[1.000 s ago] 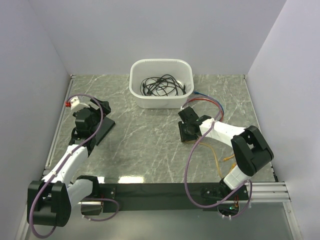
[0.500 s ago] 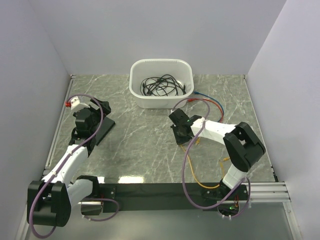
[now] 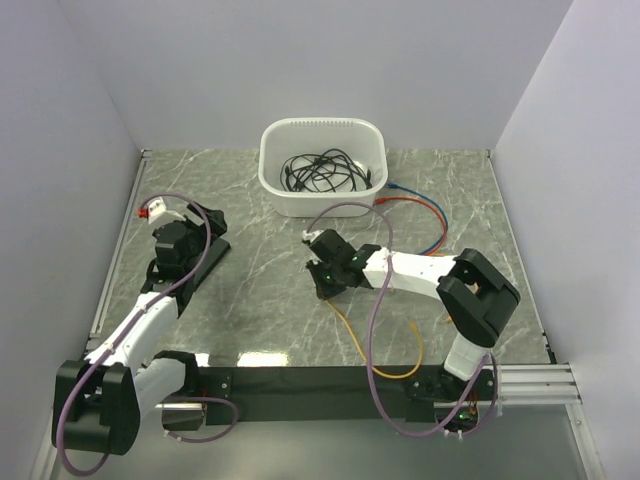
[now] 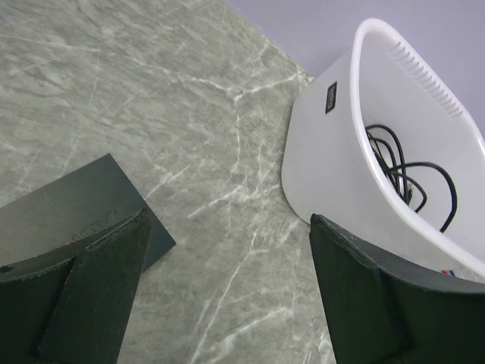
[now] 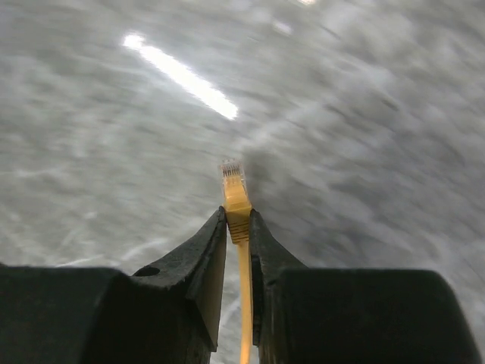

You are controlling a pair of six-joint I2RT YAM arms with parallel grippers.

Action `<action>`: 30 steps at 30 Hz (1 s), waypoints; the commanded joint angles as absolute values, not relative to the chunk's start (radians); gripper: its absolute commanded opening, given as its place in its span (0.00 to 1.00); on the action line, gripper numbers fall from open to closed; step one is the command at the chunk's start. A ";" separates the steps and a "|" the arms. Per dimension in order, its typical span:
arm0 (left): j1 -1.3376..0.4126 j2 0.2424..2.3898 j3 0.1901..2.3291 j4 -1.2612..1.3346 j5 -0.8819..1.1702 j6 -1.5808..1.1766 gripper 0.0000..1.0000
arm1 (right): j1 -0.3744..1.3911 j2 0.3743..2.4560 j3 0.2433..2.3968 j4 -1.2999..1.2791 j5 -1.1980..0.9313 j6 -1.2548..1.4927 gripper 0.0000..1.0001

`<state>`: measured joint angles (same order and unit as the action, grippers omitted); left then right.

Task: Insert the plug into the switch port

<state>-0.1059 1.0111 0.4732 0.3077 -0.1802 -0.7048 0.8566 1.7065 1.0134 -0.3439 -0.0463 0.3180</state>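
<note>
The flat matte black switch box [image 3: 207, 260] lies on the table at the left; its corner shows in the left wrist view [image 4: 72, 201]. Its sockets are not visible. My left gripper [image 3: 207, 224] hovers over the box's far end, open and empty [image 4: 227, 235]. My right gripper [image 3: 321, 281] is near the table's middle, shut on a yellow network plug [image 5: 235, 188]. The plug's clear tip sticks out past the fingertips [image 5: 216, 235], above bare table. Its yellow cable [image 3: 352, 330] trails back toward the near edge.
A white tub [image 3: 322, 200] with coiled black cables stands at the back centre, also in the left wrist view [image 4: 333, 163]. Red and blue cables [image 3: 428, 210] lie to its right. Walls close the table on three sides.
My right gripper has moved left across the table with the yellow plug, dragging the cable behind it. The left gripper has shifted only slightly.
</note>
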 commanded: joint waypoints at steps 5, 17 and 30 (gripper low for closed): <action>-0.146 0.965 0.434 0.310 -0.147 -0.732 0.90 | 1.000 1.762 1.106 -0.202 -0.137 0.180 0.14; -0.186 0.931 0.405 0.279 -0.160 -0.741 0.90 | 1.045 1.795 1.057 -0.199 -0.068 0.233 0.58; -0.193 0.900 0.403 0.245 -0.179 -0.727 0.90 | 1.019 1.701 1.016 -0.249 -0.028 0.244 0.50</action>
